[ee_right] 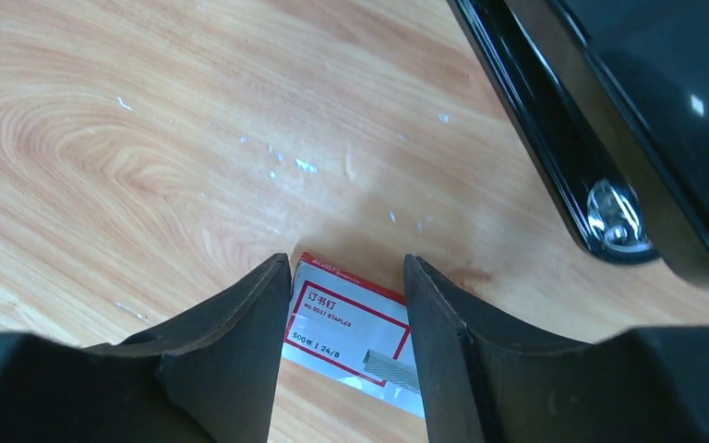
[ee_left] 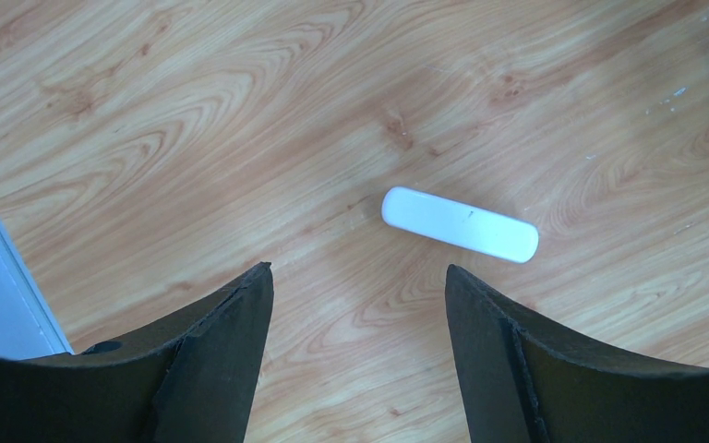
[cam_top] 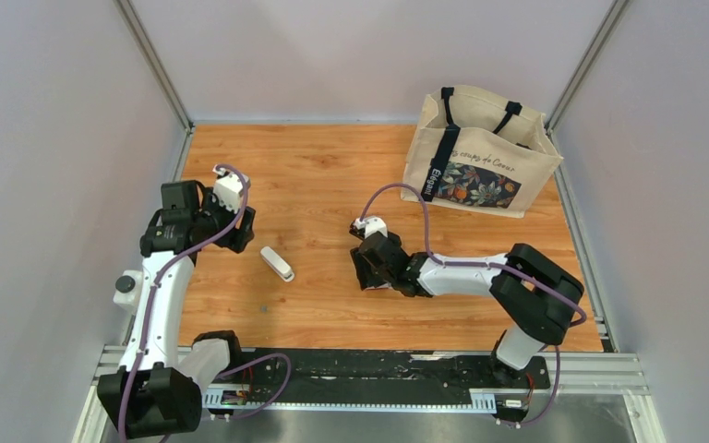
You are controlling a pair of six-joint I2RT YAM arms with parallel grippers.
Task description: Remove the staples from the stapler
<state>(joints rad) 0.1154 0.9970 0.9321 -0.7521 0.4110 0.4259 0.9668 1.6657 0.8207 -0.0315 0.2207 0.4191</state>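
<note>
Hanging low over the middle of the tabletop (cam_top: 314,166), the right gripper (ee_right: 346,260) has its 2 fingers apart. A small red-and-white box (ee_right: 351,323) lies flat on the wood in the gap beneath them, and neither finger is seen pressing it. Just past the fingertips, a few tiny pale specks show scattered on the bare wood, apart from each other. The black stapler (ee_right: 628,101) lies close beside them to one side, a shiny rivet showing on it; from above, the gripper hides it. Toward the left edge, the left gripper (ee_left: 358,269) hangs above the wood with its fingers spread wide and nothing between them. A white oblong object (ee_left: 460,224) lies flat just beyond its tips, between the 2 grippers. A cream tote bag (cam_top: 480,152) stands at the far right corner.
</note>
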